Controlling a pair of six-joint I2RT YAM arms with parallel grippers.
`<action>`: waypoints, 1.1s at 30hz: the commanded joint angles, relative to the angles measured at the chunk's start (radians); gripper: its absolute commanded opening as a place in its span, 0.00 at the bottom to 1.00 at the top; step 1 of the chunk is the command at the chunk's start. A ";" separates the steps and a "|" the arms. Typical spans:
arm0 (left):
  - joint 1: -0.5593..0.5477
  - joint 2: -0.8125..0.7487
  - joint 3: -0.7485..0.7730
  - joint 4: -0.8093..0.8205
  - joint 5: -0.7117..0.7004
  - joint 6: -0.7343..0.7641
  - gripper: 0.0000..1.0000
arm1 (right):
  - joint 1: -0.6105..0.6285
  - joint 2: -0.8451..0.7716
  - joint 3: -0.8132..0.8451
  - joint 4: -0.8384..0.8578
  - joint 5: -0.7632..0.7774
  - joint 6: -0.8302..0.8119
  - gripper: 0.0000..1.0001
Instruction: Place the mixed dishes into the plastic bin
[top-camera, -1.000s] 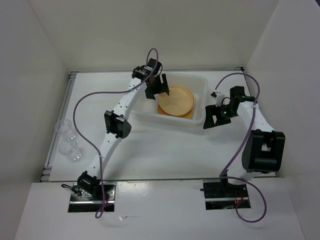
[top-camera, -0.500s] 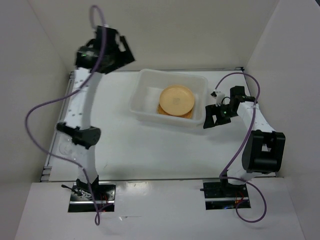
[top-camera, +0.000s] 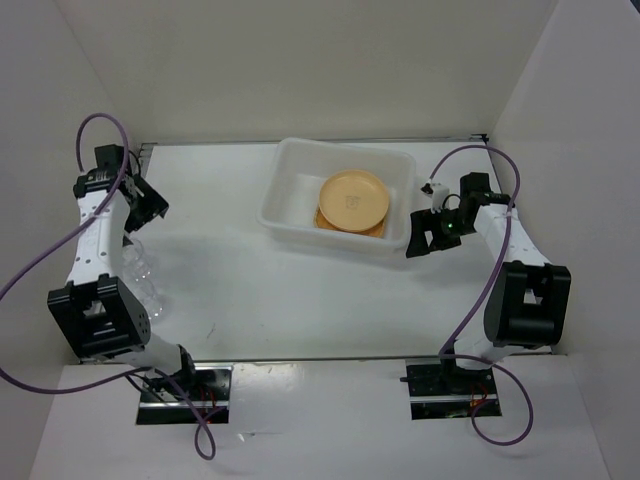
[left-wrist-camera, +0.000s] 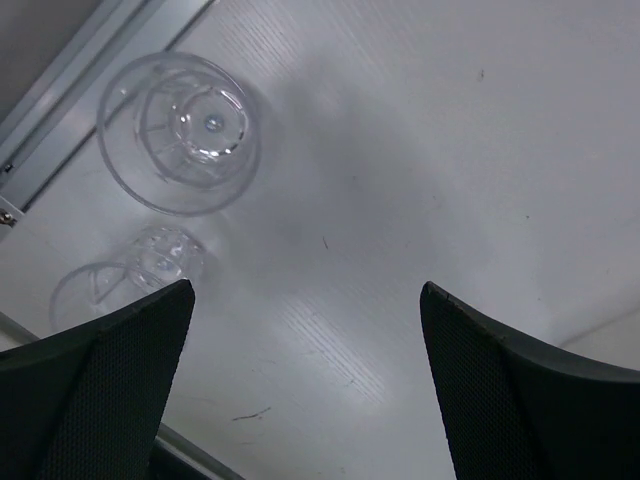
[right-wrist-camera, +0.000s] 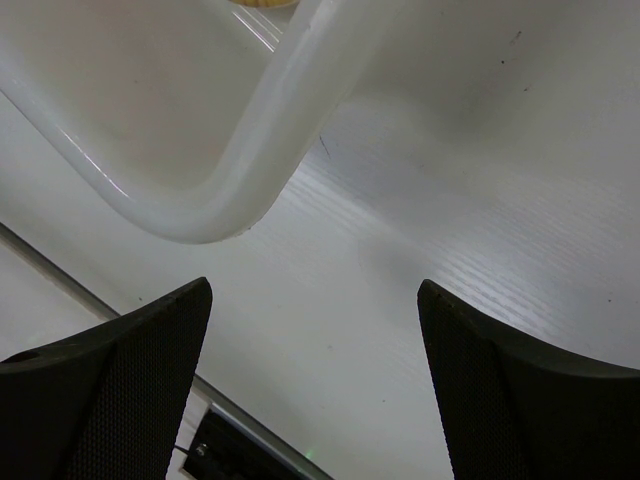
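The plastic bin (top-camera: 283, 205) stands at the middle back of the table. A round tan-yellow plate (top-camera: 352, 198) lies in it on top of other tan plates, whose edge (top-camera: 322, 218) shows below. Two clear plastic cups (top-camera: 143, 266) (top-camera: 152, 303) stand at the left edge, partly behind my left arm. My left gripper (top-camera: 148, 203) hangs open above the table just behind them. In the left wrist view one cup (left-wrist-camera: 180, 130) stands upright and the other (left-wrist-camera: 120, 282) sits beside my left finger, with nothing in the gripper (left-wrist-camera: 305, 385). My right gripper (top-camera: 428, 240) is open and empty beside the bin's right corner (right-wrist-camera: 270, 130).
A metal rail (top-camera: 118, 240) runs along the table's left edge next to the cups. White walls close in the back and both sides. Bare tabletop (top-camera: 300, 300) lies between the bin and the arm bases.
My left arm has swung from over the bin, up, then down to the far left above the cups, jaws wide. The round plate stays in the bin. The right arm has not moved.
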 joint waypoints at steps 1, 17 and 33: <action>0.058 -0.005 0.008 0.091 -0.030 0.052 1.00 | -0.006 -0.002 0.005 0.020 -0.017 -0.011 0.88; 0.121 0.079 -0.182 0.214 0.025 0.081 1.00 | -0.006 0.030 0.015 0.011 -0.017 -0.011 0.88; 0.121 0.159 -0.271 0.309 0.005 0.119 0.85 | -0.015 0.030 0.015 0.011 -0.026 -0.011 0.88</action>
